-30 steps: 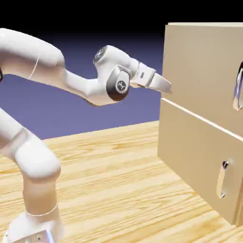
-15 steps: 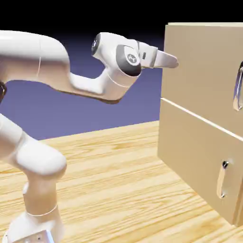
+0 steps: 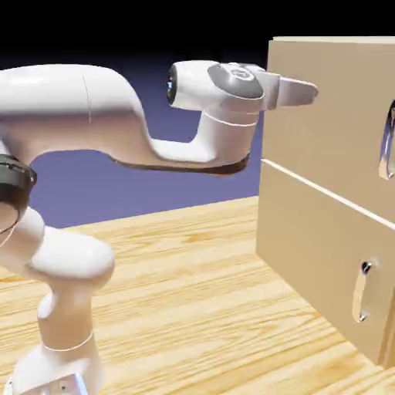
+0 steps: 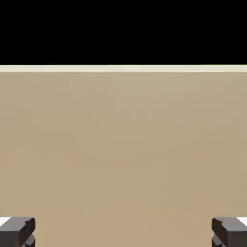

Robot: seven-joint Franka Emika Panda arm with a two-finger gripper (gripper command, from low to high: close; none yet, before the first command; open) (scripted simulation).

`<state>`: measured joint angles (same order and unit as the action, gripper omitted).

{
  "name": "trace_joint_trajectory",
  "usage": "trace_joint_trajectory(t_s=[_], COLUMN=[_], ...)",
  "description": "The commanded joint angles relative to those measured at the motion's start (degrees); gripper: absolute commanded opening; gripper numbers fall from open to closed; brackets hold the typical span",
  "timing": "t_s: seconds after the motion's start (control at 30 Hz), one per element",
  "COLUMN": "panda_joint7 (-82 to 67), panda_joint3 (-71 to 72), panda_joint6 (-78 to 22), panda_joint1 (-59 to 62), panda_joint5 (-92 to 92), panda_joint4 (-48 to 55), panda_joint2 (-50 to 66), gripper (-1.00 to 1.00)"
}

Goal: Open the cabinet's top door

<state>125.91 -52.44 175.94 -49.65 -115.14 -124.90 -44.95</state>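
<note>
Having risen and swung toward the exterior view's right since a second ago, now reaching level across the upper left part of the cabinet [image 3: 324,139], with the gripper [image 3: 305,91] pointing at the beige face. Standing with fingers [image 4: 17,231] spread wide, gripping nothing, only flat beige panel and its pale upper edge filling the hand view. Sitting closed, the top door [image 3: 339,116], the upper panel of the cabinet standing at the table's [image 3: 193,293] right side, its curved silver handle [image 3: 387,143] well apart from the fingertips, at the door's far right edge. Risking, by judgement, pressing straight into the bare panel rather than travelling across to the handle, or closing beside the bar and slipping off. Lower panel handle [image 3: 361,292] looking unchanged.
</note>
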Motion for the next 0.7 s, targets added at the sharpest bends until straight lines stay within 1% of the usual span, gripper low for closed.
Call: trace_joint_trajectory(t_s=[0.0, 0.67], panda_joint7=[1.8, 36.9], panda_joint3=[-1.1, -23.2], panda_joint6=[0.0, 0.9], panda_joint1=[-1.1, -21.6], panda_joint5=[-2.5, -50.9], panda_joint4=[0.8, 15.9], panda_joint2=[-0.3, -5.4], gripper=[0.00, 0.00])
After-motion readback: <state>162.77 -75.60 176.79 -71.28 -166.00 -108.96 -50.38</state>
